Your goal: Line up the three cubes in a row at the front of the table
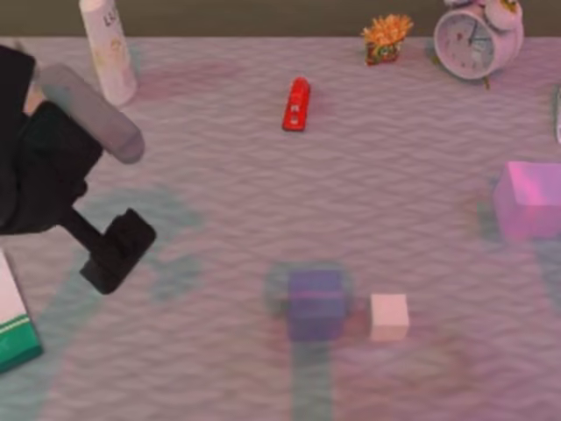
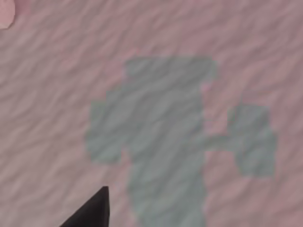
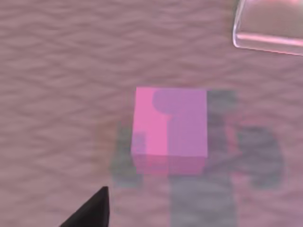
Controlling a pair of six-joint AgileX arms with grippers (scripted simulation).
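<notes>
While our left gripper [image 1: 117, 254] hovers over bare cloth at the table's [image 1: 219, 193] left side, we cannot tell whether it is clenched or released; all three cubes lie well to its right. We count one dull purple cube [image 1: 316, 303] near the front centre, one small pale pink cube [image 1: 389, 317] just beside it on the right, not touching, and one larger bright pink cube [image 1: 529, 200] at the right edge. Our right wrist view looks down on that bright pink cube [image 3: 171, 129]; that claw's state is also unclear
</notes>
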